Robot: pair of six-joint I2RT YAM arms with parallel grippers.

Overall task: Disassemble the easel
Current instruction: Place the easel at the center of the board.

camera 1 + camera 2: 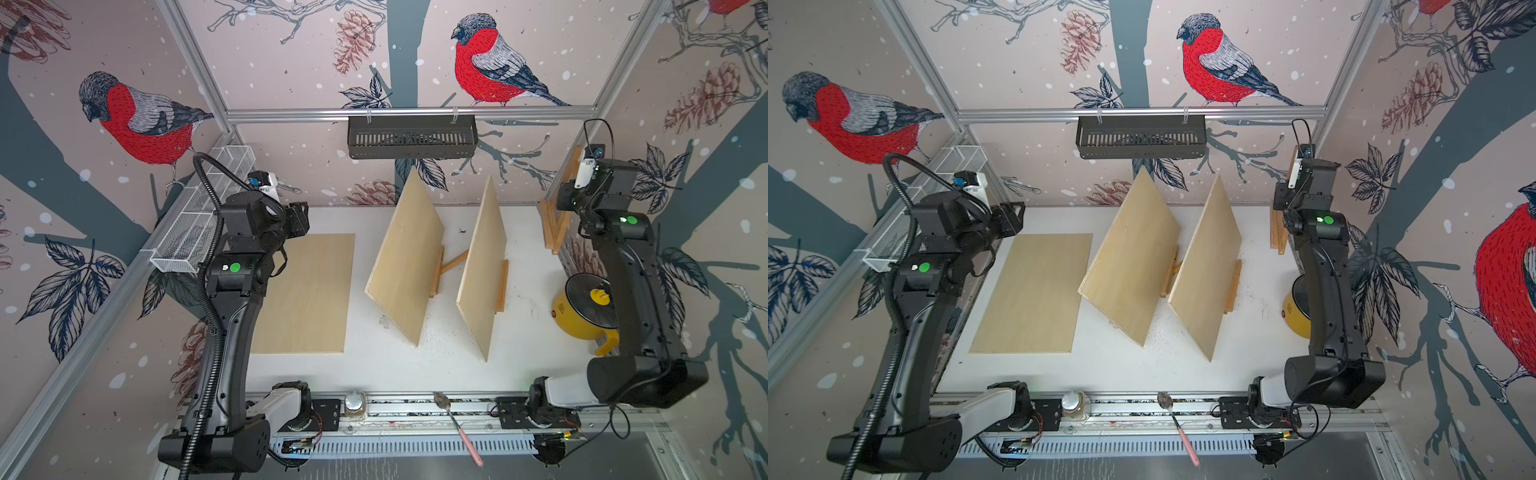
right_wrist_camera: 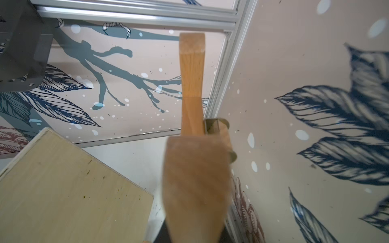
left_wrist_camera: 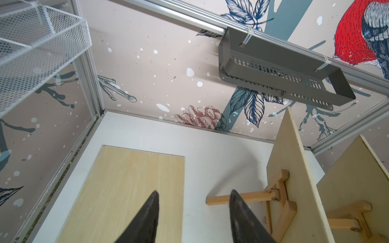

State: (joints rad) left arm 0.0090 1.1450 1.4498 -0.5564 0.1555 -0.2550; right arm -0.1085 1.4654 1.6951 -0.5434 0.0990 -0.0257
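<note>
A white tabletop [image 1: 374,365] is sitting inside a booth papered with bullfinches. By the right wall, the right gripper [image 1: 562,203] is clamping on a folded wooden easel [image 2: 192,84], which is hiding its fingers in every view. The left gripper [image 3: 194,191] is hanging about half open, holding nothing, above a flat plywood board [image 1: 305,293]. Two more easels [image 3: 261,195] are standing mid-table, mostly covered by the upright boards [image 1: 409,253] leaning on them. A yellow pot [image 1: 575,320] is sitting partly behind the right arm, its black lid concealing the inside. A black slotted basket [image 1: 411,137] is hanging on the back rail, its interior too dark to read.
</note>
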